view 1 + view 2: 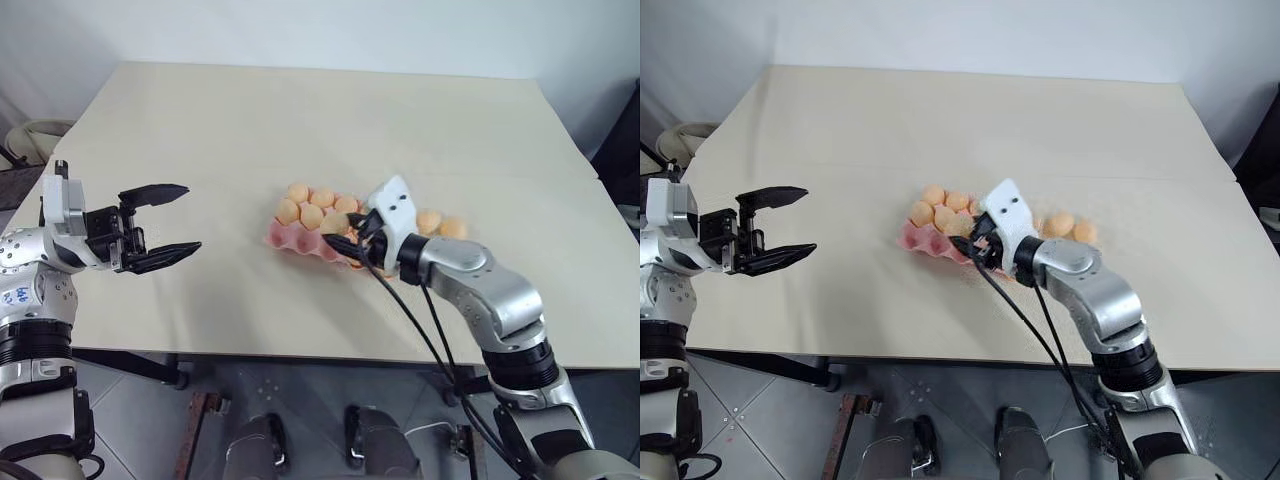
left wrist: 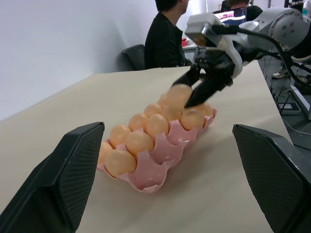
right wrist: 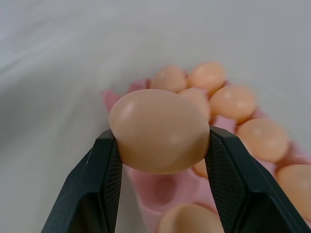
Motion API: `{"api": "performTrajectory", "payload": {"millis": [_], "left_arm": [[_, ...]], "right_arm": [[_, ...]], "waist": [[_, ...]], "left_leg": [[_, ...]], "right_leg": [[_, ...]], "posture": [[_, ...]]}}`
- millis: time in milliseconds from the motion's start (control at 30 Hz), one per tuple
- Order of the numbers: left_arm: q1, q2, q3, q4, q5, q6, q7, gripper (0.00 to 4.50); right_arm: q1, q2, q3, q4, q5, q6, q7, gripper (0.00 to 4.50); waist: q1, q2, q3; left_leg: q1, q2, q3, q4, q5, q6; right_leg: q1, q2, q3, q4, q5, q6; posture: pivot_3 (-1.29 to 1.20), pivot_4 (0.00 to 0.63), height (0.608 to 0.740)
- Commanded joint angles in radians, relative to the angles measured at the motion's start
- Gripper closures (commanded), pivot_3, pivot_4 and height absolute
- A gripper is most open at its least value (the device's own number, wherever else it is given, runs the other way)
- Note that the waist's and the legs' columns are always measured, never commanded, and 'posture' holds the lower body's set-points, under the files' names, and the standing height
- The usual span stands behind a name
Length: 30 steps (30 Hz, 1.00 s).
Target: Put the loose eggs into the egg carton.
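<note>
A broad beige table (image 1: 300,120) carries the pink egg carton (image 1: 300,240) near its middle, several cups already filled with pale orange eggs. Over the carton's near edge hangs the right gripper (image 1: 345,238), its two black fingers clamped on either side of one egg (image 3: 159,131), which sits above an empty pink cup. Two loose eggs (image 1: 440,224) lie on the table just beyond the carton's right end. Well off to the left, the left gripper (image 1: 160,225) hovers above the table with its fingers spread wide and nothing between them.
</note>
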Motion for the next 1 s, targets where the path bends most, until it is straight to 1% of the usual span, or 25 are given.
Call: {"api": "performTrajectory", "payload": {"millis": [33, 333, 500, 567, 600, 733, 767, 900, 1000], "left_arm": [[0.024, 0.016, 0.039, -0.046, -0.005, 0.002, -0.075, 0.00], [0.043, 0.009, 0.056, -0.073, -0.002, 0.005, -0.058, 0.00], [0.051, 0.007, 0.060, -0.084, -0.003, 0.005, -0.053, 0.00], [0.051, 0.007, 0.060, -0.084, -0.002, 0.004, -0.053, 0.00], [0.051, 0.007, 0.061, -0.083, -0.003, 0.003, -0.053, 0.00], [0.049, 0.008, 0.063, -0.079, -0.001, 0.001, -0.053, 0.00], [0.049, 0.007, 0.062, -0.077, -0.001, -0.001, -0.054, 0.00], [0.045, 0.004, 0.063, -0.070, 0.002, -0.003, -0.056, 0.00], [0.036, 0.003, 0.062, -0.059, 0.005, -0.007, -0.060, 0.00]], "right_arm": [[-0.017, 0.001, 0.031, -0.004, -0.024, -0.008, 0.018, 2.31], [-0.054, 0.049, 0.076, 0.107, -0.095, -0.082, 0.020, 2.31], [-0.067, 0.051, 0.086, 0.145, -0.131, -0.116, 0.035, 2.31], [-0.066, 0.049, 0.088, 0.144, -0.138, -0.118, 0.046, 1.72], [-0.063, 0.046, 0.088, 0.132, -0.133, -0.110, 0.059, 1.53], [-0.053, 0.042, 0.080, 0.099, -0.130, -0.097, 0.079, 0.20], [-0.052, 0.041, 0.077, 0.097, -0.133, -0.103, 0.081, 0.04], [-0.063, 0.027, 0.048, 0.053, -0.114, -0.088, 0.099, 0.04], [-0.068, -0.007, -0.013, -0.011, -0.064, -0.059, 0.132, 0.04]], "waist": [[-0.001, 0.000, 0.000], [-0.004, 0.000, 0.000], [-0.003, 0.000, 0.000], [-0.004, 0.000, 0.000], [-0.004, 0.000, 0.000], [-0.004, 0.000, 0.000], [-0.004, 0.000, 0.000], [-0.003, 0.000, 0.000], [-0.002, 0.000, 0.000]], "left_leg": [[0.000, 0.000, 0.000, 0.000, 0.000, 0.000], [0.002, 0.002, 0.000, -0.001, 0.002, -0.003], [0.002, 0.002, 0.000, -0.001, 0.002, -0.003], [0.002, 0.002, 0.000, -0.001, 0.002, -0.003], [0.002, 0.002, 0.000, -0.001, 0.002, -0.003], [0.002, 0.002, 0.000, -0.001, 0.002, -0.003], [0.002, 0.002, 0.000, -0.001, 0.002, -0.003], [0.002, 0.002, 0.000, -0.001, 0.002, -0.003], [0.002, 0.002, 0.000, -0.001, 0.002, -0.003]], "right_leg": [[0.000, 0.000, 0.000, 0.000, 0.000, 0.000], [0.000, 0.002, 0.000, 0.003, 0.000, 0.000], [0.000, 0.001, 0.000, 0.002, 0.000, 0.000], [0.000, 0.001, 0.000, 0.002, 0.000, 0.000], [0.000, 0.001, 0.000, 0.002, 0.000, 0.000], [0.000, 0.001, 0.000, 0.002, 0.000, 0.000], [0.000, 0.001, 0.000, 0.002, 0.000, 0.000], [0.000, 0.001, 0.000, 0.002, 0.000, 0.000], [0.000, 0.001, 0.000, 0.002, 0.000, 0.000]], "posture": [[0.00, 0.150, 0.740], [0.00, 0.150, 0.740], [0.00, 0.150, 0.740], [0.00, 0.150, 0.740], [0.00, 0.150, 0.740], [0.00, 0.150, 0.740], [0.00, 0.150, 0.740], [0.00, 0.150, 0.740], [0.00, 0.150, 0.740]]}}
